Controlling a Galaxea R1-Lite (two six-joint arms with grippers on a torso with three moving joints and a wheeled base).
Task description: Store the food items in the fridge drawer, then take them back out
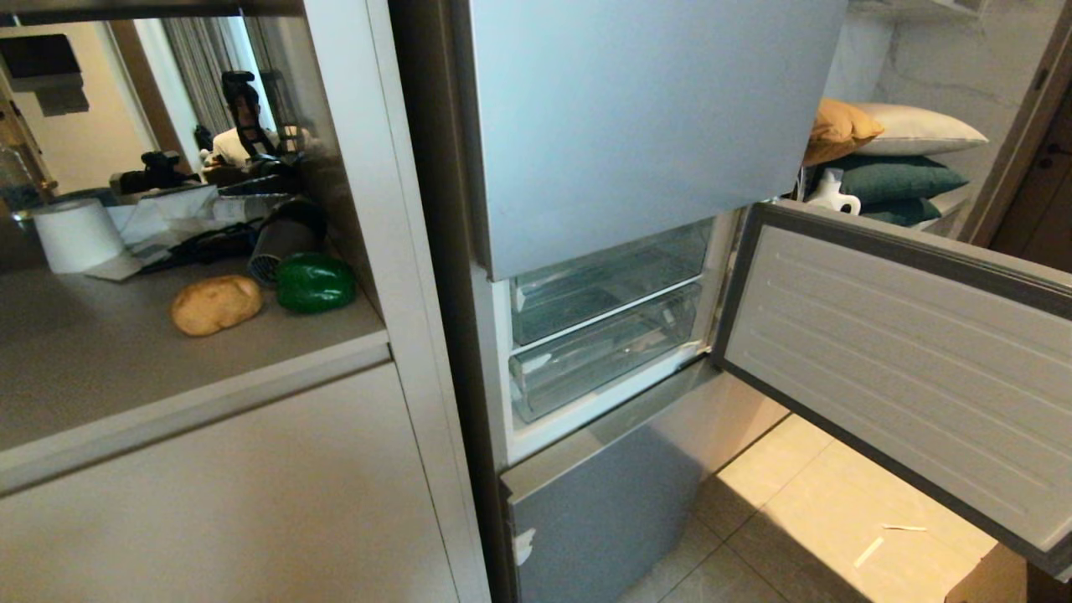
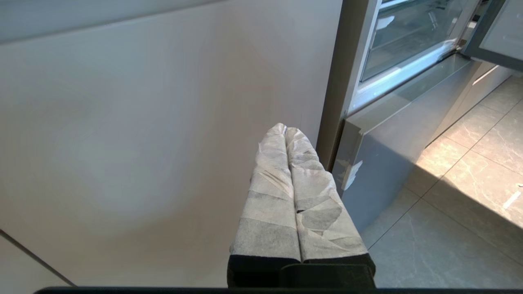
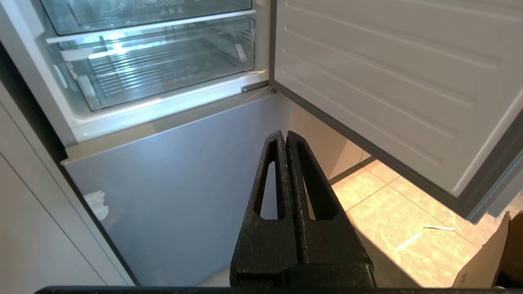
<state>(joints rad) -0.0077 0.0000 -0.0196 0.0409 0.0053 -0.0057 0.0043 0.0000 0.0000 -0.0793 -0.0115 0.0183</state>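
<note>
One potato (image 1: 216,304), one bell pepper (image 1: 315,283), two clear drawers (image 1: 605,350), four pillows (image 1: 894,177).

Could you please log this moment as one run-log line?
potato, bell pepper: on counter | fridge door: open | clear drawers: shut | left gripper, right gripper: shut, empty

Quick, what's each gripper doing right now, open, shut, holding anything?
Left gripper: shut, holding nothing, by the cabinet front.
Right gripper: shut, holding nothing, before the fridge's lower door.
</note>
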